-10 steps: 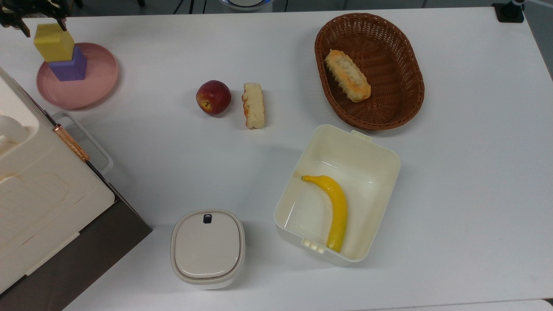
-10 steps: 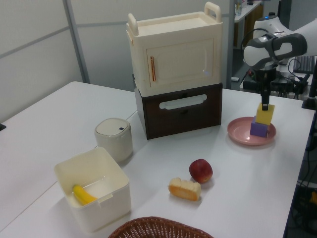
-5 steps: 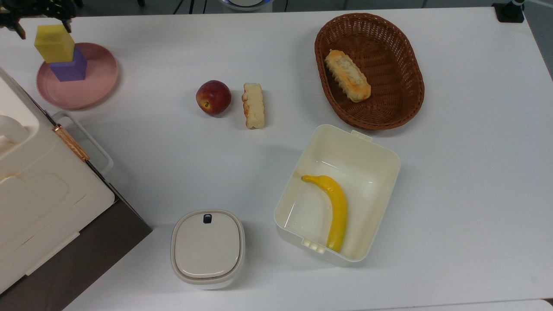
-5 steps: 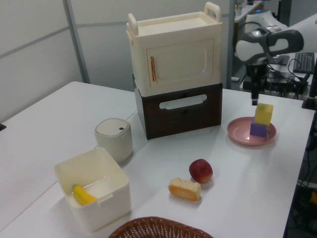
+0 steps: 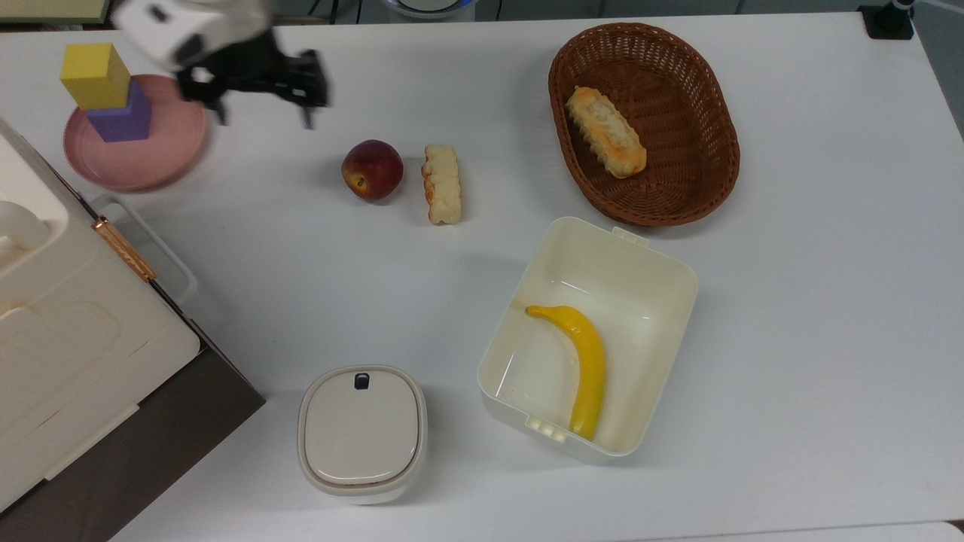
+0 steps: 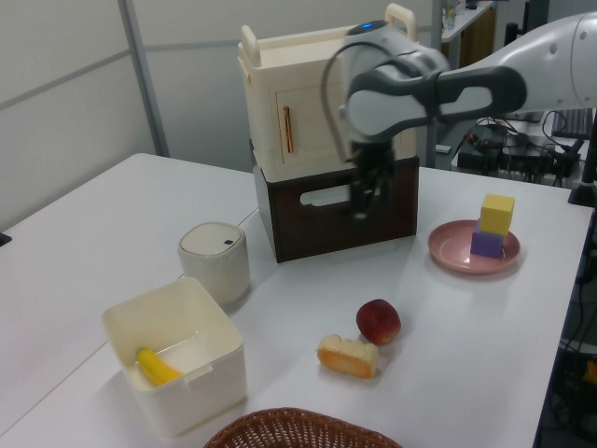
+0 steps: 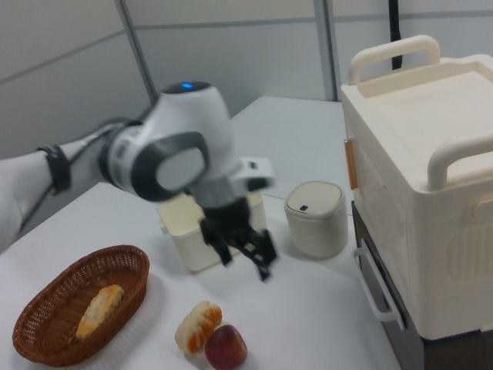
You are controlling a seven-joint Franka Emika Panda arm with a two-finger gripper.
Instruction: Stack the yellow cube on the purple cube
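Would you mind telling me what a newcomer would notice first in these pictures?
Probably the yellow cube stacked on the purple cube on the pink plate, at the top view's upper left. Next, the open gripper, empty, above the table beside that plate.

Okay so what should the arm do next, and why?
Probably just pull back and stop. The yellow cube already sits on the purple cube on the pink plate, and the gripper is open, holding nothing, well off the stack.

Top view straight down, left and right views low, sharing the white table (image 5: pixel 791 301).
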